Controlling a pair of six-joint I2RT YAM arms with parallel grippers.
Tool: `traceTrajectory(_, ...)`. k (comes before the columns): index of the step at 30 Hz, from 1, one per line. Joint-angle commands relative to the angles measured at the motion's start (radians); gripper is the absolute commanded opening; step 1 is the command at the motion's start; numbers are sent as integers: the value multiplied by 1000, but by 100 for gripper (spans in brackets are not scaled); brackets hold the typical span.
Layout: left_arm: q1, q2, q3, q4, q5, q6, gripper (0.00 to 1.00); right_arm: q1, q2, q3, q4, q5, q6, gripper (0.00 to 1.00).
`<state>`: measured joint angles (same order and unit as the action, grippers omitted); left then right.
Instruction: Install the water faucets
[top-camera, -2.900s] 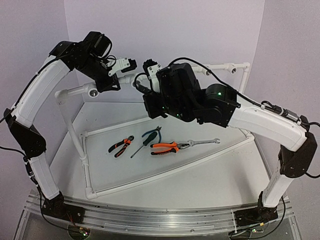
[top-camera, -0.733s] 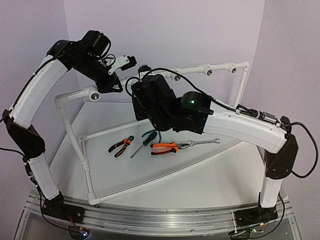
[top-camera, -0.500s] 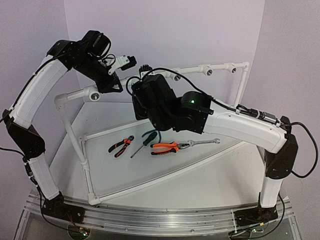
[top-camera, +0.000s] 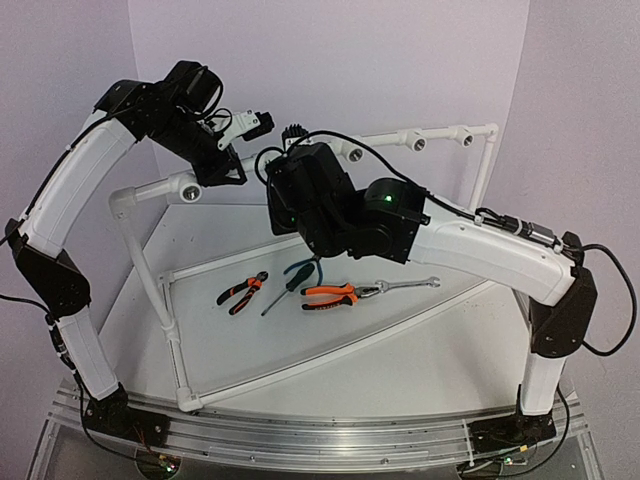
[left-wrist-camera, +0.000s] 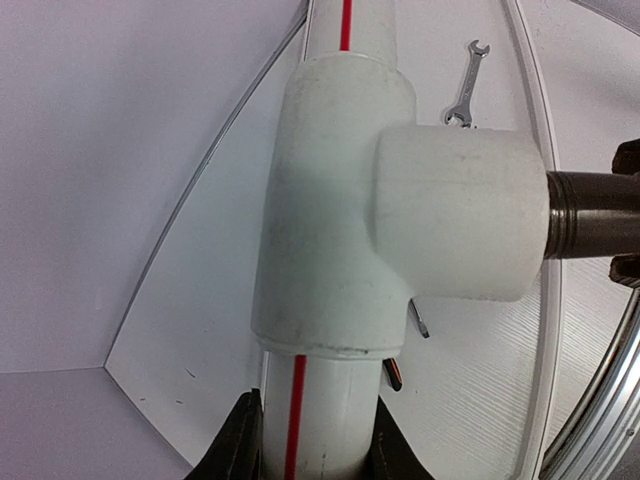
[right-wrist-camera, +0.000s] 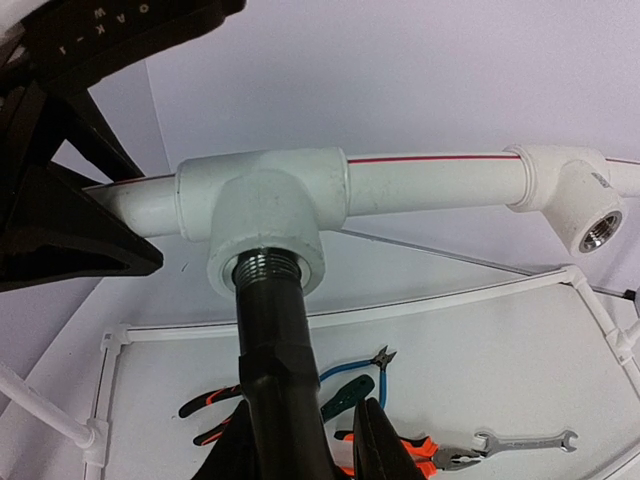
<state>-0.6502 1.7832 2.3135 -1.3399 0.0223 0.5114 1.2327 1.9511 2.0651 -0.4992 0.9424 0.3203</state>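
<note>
The black water faucet (right-wrist-camera: 270, 330) points forward out of my right gripper (right-wrist-camera: 300, 445), which is shut on its body. Its threaded end sits in the socket of a white tee fitting (right-wrist-camera: 265, 215) on the red-striped pipe rail (right-wrist-camera: 430, 185). In the left wrist view the faucet (left-wrist-camera: 595, 215) enters the same tee (left-wrist-camera: 340, 200) from the right. My left gripper (left-wrist-camera: 305, 455) is shut on the pipe (left-wrist-camera: 320, 420) just below the tee, one finger on each side. From above, the left gripper (top-camera: 225, 165) and the right wrist (top-camera: 300, 190) meet at the rail; the joint is hidden there.
More tees with open sockets sit along the rail (top-camera: 418, 142), one close by in the right wrist view (right-wrist-camera: 590, 215). On the table inside the white pipe frame (top-camera: 170, 330) lie orange-handled pliers (top-camera: 335, 295), smaller pliers (top-camera: 242, 291), a green screwdriver (top-camera: 290, 282) and a wrench (top-camera: 410, 285).
Since the oldest frame my right arm has swung left, bringing the faucet to the tee. In the last half second its wrist has only shifted slightly. My left arm has held still.
</note>
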Motion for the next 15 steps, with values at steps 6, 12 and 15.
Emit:
traceTrajectory(6,19,27,-16,56,-70,-494,0,-27,0,53,24,36,46,0)
traceTrajectory(12,4,28,-14,55,-54,-478,0,-59,78,145,-111,-15,178,0)
traceTrajectory(15,-2,27,-11,52,-26,-469,0,-59,147,262,-178,-15,204,0)
